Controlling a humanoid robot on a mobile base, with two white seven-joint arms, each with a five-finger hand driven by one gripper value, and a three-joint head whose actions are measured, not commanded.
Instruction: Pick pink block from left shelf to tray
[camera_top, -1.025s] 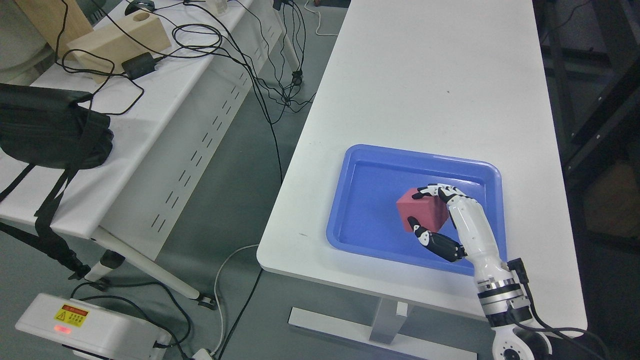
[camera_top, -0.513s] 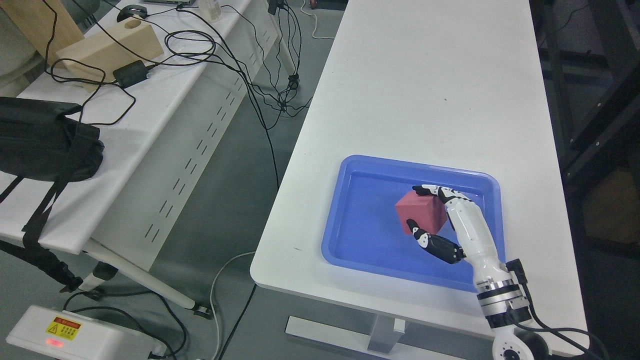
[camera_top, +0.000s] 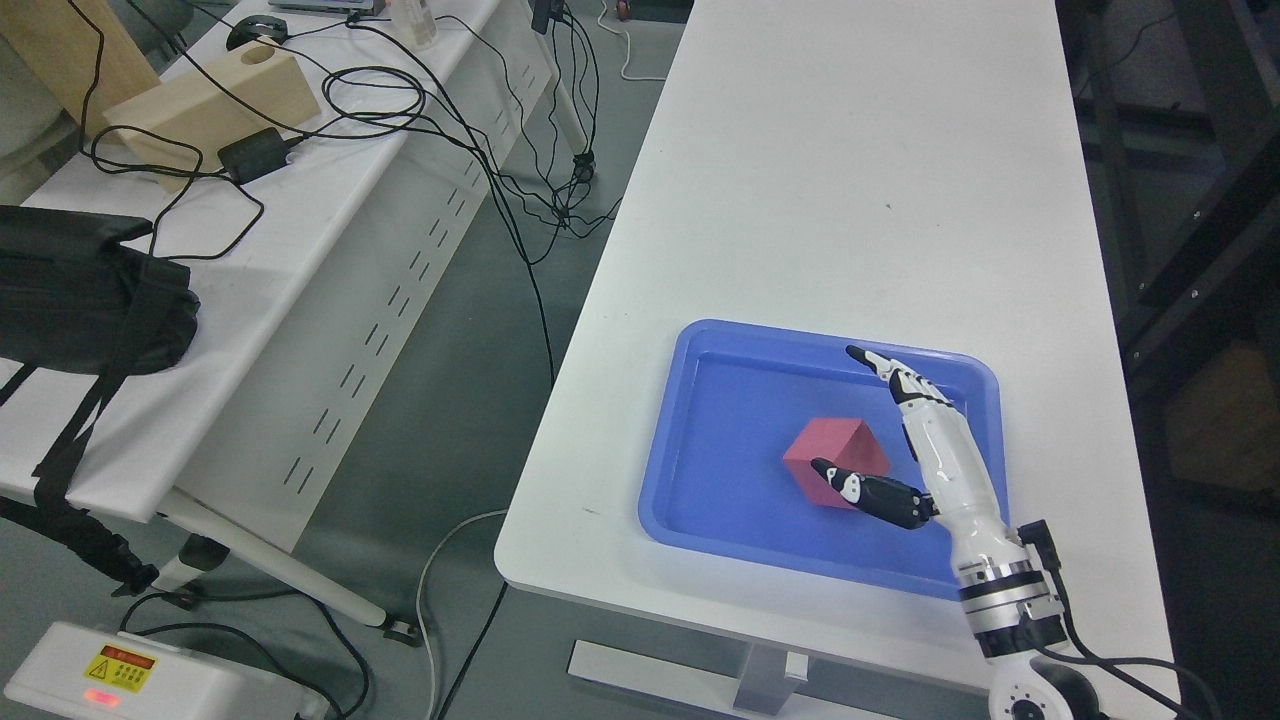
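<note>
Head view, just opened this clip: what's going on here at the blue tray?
The robot's right hand is over the blue tray on the white table. The pink block rests on the tray floor. The fingers are stretched out and off the block, with only the thumb near its lower front. It reads as the block just set down and let go. The left arm does not show.
</note>
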